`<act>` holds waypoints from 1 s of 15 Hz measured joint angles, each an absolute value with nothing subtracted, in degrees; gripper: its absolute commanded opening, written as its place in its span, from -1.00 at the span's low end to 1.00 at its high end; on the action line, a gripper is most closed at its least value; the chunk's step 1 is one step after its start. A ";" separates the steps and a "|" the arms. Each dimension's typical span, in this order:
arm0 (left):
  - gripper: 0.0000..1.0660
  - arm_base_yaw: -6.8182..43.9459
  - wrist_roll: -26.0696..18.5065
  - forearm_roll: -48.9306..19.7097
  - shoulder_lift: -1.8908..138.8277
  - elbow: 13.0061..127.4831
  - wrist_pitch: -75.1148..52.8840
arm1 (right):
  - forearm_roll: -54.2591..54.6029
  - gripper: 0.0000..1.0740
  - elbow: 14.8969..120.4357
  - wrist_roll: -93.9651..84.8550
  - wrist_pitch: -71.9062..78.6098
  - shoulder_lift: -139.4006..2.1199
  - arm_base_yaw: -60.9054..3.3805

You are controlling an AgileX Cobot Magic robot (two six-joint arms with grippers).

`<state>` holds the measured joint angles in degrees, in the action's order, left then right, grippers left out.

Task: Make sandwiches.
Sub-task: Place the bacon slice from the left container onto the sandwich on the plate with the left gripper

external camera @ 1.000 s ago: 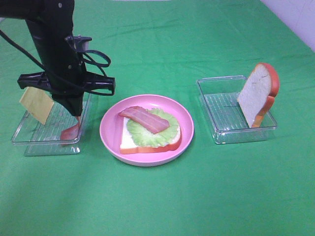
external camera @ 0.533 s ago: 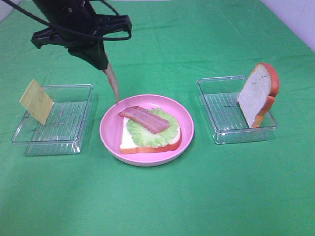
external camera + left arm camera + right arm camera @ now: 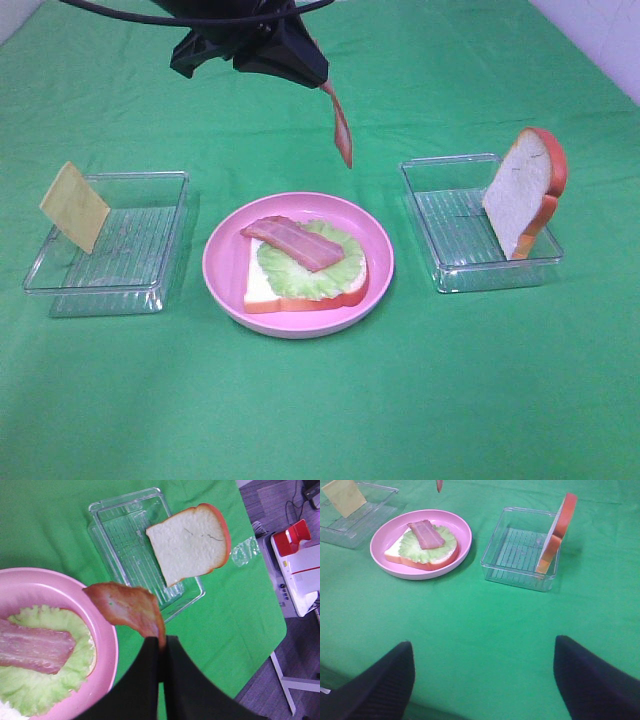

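Observation:
The sandwich in the making lies on a pink plate (image 3: 215,262): a white bread slice (image 3: 262,290), lettuce (image 3: 310,272) and one bacon strip (image 3: 292,243). My left gripper (image 3: 318,82) is shut on a second bacon strip (image 3: 342,125), which hangs in the air above the plate's far right rim. The left wrist view shows it pinched at the fingertips (image 3: 161,644), with the strip (image 3: 125,607) beside the plate (image 3: 107,630). A yellow cheese square (image 3: 74,206) leans in the left tray (image 3: 150,270). The second bread slice (image 3: 525,192) stands upright in the right tray (image 3: 450,225). My right gripper (image 3: 484,647) is open and empty, well in front of the plate (image 3: 465,535).
Green cloth covers the table. The two clear trays flank the plate, left and right. In the left wrist view the table edge, the floor and a red-and-white device (image 3: 300,555) show beyond the right tray.
My left gripper lifted the bacon strip out of the left tray, rose, and carried it rightward to above the plate's far rim. The plate, cheese and upright bread have not moved.

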<state>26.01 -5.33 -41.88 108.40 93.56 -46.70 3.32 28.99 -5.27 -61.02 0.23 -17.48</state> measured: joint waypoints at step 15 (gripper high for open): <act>-1.00 30.42 -3.15 -30.94 119.40 93.56 -50.25 | 3.32 0.32 28.99 -5.27 -61.02 0.23 -17.48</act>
<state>30.42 -3.15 -30.94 119.40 93.56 -50.25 3.32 28.99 -5.27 -61.02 0.23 -17.48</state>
